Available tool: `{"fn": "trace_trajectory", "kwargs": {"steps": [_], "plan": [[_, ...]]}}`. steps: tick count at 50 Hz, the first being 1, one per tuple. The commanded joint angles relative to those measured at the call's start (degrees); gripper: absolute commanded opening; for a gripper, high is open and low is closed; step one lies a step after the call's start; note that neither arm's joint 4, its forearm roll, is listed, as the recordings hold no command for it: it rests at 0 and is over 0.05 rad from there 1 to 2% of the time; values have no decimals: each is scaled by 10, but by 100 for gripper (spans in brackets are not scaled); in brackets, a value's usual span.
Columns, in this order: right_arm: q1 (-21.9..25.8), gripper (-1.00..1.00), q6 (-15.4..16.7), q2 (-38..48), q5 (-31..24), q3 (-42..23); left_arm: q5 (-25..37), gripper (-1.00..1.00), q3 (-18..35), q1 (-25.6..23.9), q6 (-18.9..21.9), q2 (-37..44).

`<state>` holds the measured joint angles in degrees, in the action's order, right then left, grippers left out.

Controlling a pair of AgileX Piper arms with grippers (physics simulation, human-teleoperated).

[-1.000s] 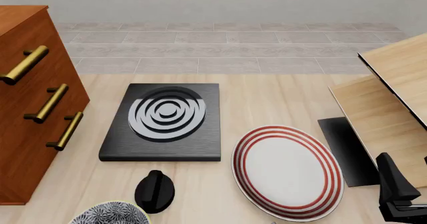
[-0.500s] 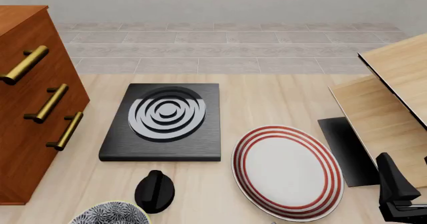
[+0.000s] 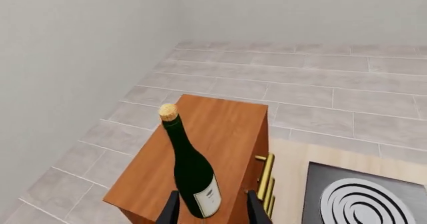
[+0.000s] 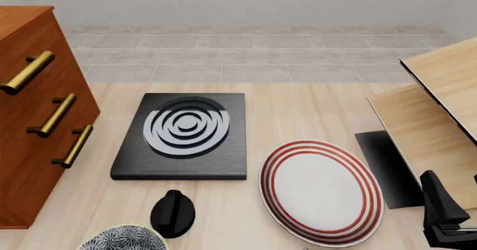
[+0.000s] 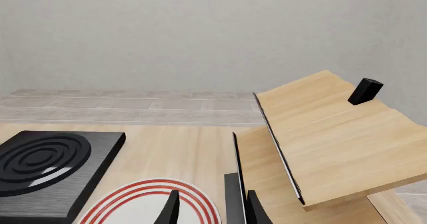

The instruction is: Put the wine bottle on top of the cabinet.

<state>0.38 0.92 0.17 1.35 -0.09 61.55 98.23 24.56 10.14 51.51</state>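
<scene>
The dark green wine bottle [image 3: 192, 171] with its cork top stands upright on the reddish-brown top of the cabinet [image 3: 223, 129], near that top's front end. My left gripper [image 3: 213, 196] is open, a finger on each side of the bottle's base and a clear gap on one side. In the front view the cabinet [image 4: 30, 149] with its brass handles fills the left edge; the bottle and the left gripper are out of that view. My right gripper [image 4: 441, 214] hangs low at the right, open and empty, also visible from its own wrist as the right gripper [image 5: 213, 199].
A black hob slab with white rings [image 4: 181, 135] lies mid-table. A red-ringed white plate [image 4: 320, 191] sits right of it, a black knob-like object [image 4: 173, 214] and a patterned bowl [image 4: 123, 241] near the front. Pale wood boards [image 4: 439, 110] and a black mat [image 4: 387, 169] stand at the right.
</scene>
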Motion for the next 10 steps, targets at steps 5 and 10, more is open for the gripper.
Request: {"fn": "trace_trajectory", "kwargs": {"steps": [5,10], "plan": [[0,100,0,0,0,0,64,100,79,-75,9,-28],[0,100,0,0,0,0,73,100,88,-111,13,-45]]}}
